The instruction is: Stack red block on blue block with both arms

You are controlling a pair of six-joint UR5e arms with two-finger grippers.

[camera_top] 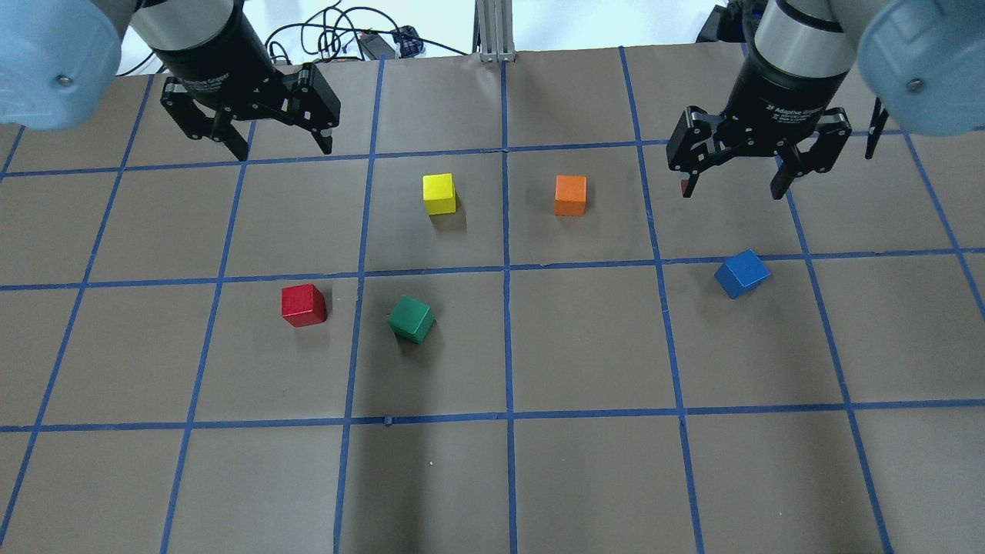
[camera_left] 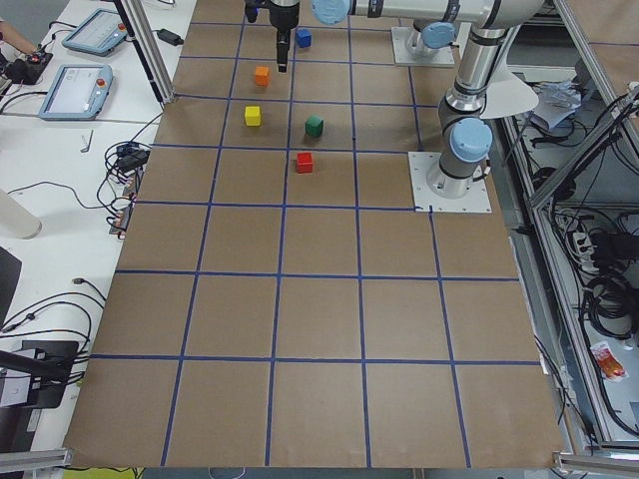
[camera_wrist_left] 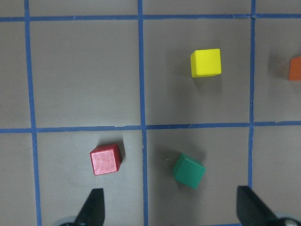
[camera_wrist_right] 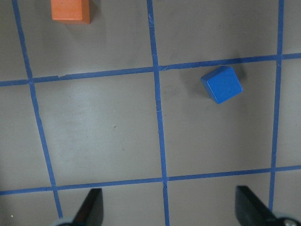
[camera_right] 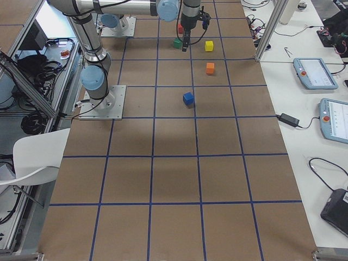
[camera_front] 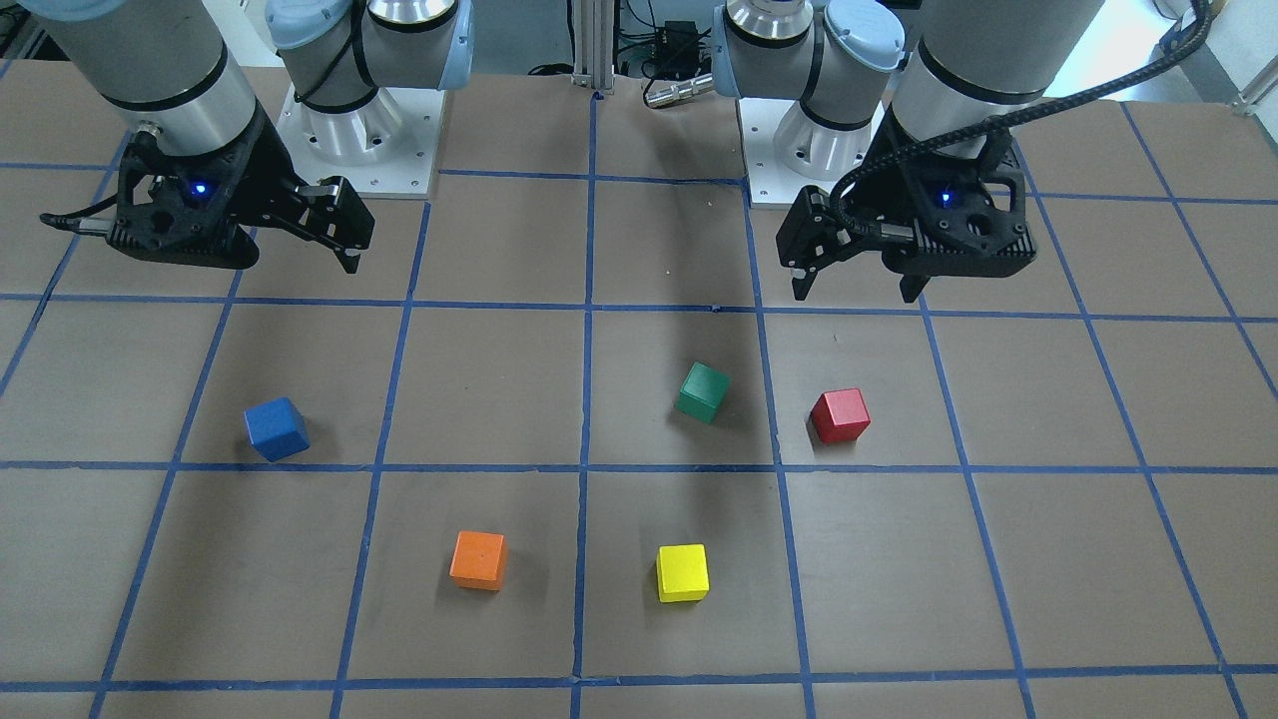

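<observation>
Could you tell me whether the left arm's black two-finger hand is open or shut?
Open: the left arm's black two-finger hand has its fingers spread wide apart with nothing between them.

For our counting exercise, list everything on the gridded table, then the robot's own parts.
red block: one, red, robot's left half.
green block: one, green, beside the red block but apart, left of the centre line.
yellow block: one, yellow, farther out, left of the centre line.
orange block: one, orange, farther out, right of the centre line.
blue block: one, blue, right half, alone.
table: one, brown, blue tape grid.
left gripper: one, black, raised, jaws open, empty.
right gripper: one, black, raised, jaws open, empty.
</observation>
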